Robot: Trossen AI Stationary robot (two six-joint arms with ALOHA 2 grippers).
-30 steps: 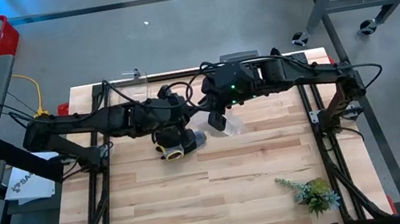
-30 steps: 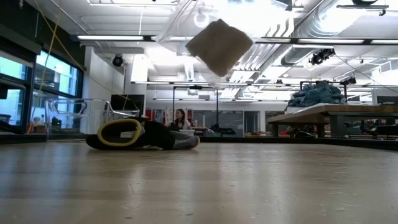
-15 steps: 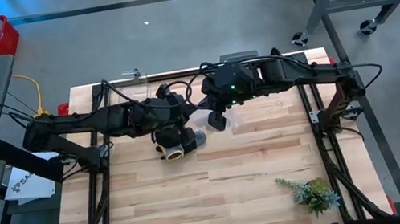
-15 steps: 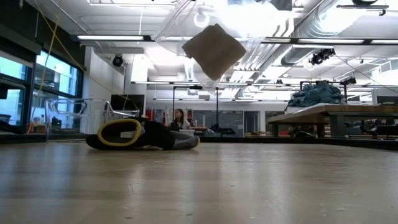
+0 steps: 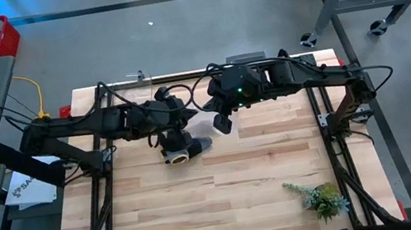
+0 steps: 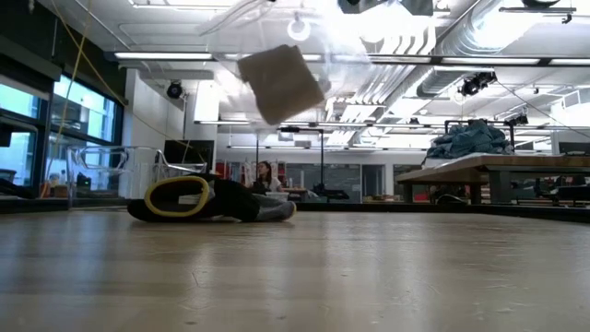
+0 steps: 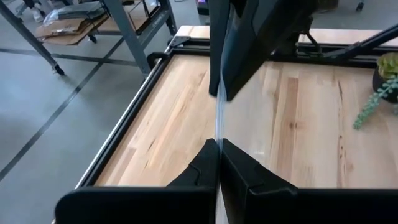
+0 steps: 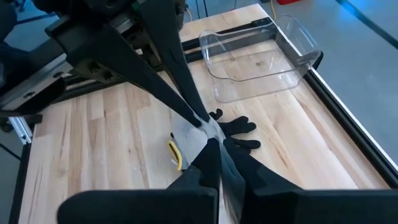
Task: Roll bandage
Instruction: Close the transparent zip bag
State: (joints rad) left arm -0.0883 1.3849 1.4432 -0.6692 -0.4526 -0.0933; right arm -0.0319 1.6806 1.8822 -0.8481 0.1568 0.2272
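1. Low view, foreground: bare wood surface (image 6: 369,277); black glove (image 6: 207,200) with yellow cuff lies left of centre.
2. Upper centre: bandage (image 6: 279,83) hangs inside a clear plastic bag (image 8: 200,138), its edges hard to trace.
3. Left claw (image 7: 219,152) and right claw (image 8: 214,144) both pinch the bag, fully closed.
4. Far: a clear tray (image 8: 261,59); a person, tiny.

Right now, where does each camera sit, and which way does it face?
High: above wooden table, straight down; both arms.
Low: tabletop height, level across to black-and-grey work glove.
Left wrist: past shut left gripper, toward right gripper.
Right wrist: past shut right gripper, toward glove.
Low and right wrist share the glove.
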